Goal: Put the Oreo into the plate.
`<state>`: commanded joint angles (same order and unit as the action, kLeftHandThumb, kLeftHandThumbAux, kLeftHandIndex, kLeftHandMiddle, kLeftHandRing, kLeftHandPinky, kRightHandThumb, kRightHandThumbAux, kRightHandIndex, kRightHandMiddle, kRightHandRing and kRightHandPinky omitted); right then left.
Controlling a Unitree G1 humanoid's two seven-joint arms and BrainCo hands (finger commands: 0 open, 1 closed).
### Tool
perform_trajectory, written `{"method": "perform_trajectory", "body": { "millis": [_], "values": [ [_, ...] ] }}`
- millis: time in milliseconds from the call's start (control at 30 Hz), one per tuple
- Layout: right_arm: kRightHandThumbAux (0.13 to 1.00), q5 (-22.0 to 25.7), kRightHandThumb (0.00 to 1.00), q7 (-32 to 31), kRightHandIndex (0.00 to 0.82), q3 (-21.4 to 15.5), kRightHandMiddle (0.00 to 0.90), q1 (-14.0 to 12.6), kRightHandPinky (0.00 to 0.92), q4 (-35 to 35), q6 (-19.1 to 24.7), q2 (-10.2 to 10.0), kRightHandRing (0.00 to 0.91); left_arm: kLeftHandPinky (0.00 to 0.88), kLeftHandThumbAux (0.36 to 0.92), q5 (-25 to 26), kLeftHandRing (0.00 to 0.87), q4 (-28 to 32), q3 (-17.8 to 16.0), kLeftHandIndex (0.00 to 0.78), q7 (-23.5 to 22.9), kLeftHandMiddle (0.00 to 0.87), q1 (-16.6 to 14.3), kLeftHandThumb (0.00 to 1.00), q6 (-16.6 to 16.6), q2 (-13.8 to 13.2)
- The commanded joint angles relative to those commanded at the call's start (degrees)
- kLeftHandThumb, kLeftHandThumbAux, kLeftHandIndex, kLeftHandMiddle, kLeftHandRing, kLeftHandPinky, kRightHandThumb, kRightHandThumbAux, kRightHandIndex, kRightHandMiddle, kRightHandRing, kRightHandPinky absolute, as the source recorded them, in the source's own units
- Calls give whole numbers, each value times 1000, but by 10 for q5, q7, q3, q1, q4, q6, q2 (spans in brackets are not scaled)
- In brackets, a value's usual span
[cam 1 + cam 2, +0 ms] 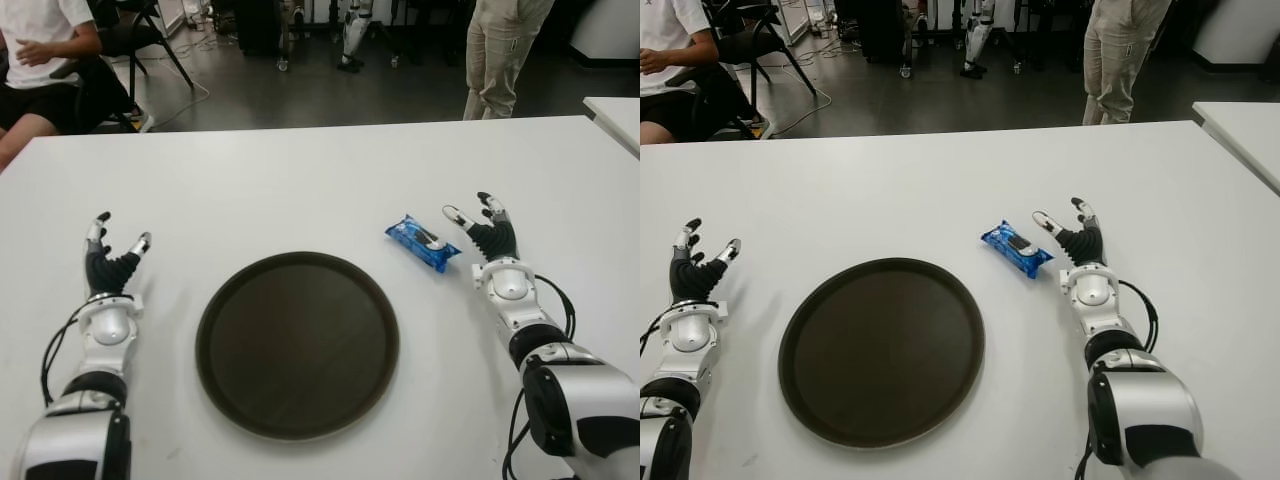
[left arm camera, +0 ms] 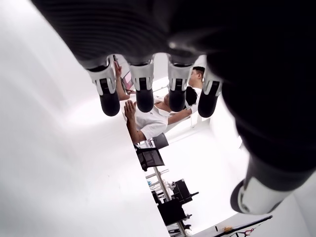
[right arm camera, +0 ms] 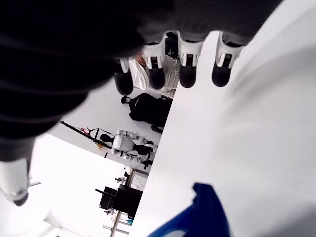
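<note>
A blue Oreo packet (image 1: 422, 242) lies on the white table (image 1: 300, 190), just right of and beyond the dark round plate (image 1: 297, 343). My right hand (image 1: 482, 222) is right beside the packet, on its right, with fingers spread and holding nothing. A corner of the blue packet (image 3: 197, 217) shows in the right wrist view, apart from the extended fingers (image 3: 188, 61). My left hand (image 1: 112, 243) is open to the left of the plate, fingers straight in its wrist view (image 2: 144, 89).
A seated person (image 1: 40, 60) is beyond the table's far left corner and another person (image 1: 500, 50) stands beyond the far edge. A second white table (image 1: 615, 115) shows at the far right.
</note>
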<state>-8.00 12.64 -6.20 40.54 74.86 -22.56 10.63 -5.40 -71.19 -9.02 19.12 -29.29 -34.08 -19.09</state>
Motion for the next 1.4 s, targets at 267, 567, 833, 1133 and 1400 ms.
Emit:
{"method": "perform_trajectory", "body": {
  "millis": [267, 567, 833, 1133, 1400],
  "values": [
    [496, 0, 0, 1, 61, 0, 2, 0, 0, 0, 2, 0, 0, 0, 675, 1, 0, 0, -1, 21, -1, 19, 1, 0, -3, 1],
    [508, 3, 0, -1, 68, -3, 12, 1, 0, 1, 5, -1, 0, 0, 678, -2, 0, 11, 0, 23, 4, 17, 1, 0, -4, 5],
    [507, 5, 0, -1, 70, -7, 9, 1, 0, 0, 0, -2, 0, 0, 644, -10, 0, 13, 6, 22, 11, 15, 2, 0, -8, 1],
    [506, -1, 0, 4, 66, -3, 4, 1, 0, 0, 1, -2, 0, 0, 638, -14, 0, 9, 13, 2, 11, 12, 3, 0, -4, -2],
    [516, 2, 0, -6, 56, -4, 2, 1, 0, 0, 7, -1, 0, 0, 671, 4, 0, 5, 0, 2, -5, 15, 3, 0, -2, 0]
  ]
}}
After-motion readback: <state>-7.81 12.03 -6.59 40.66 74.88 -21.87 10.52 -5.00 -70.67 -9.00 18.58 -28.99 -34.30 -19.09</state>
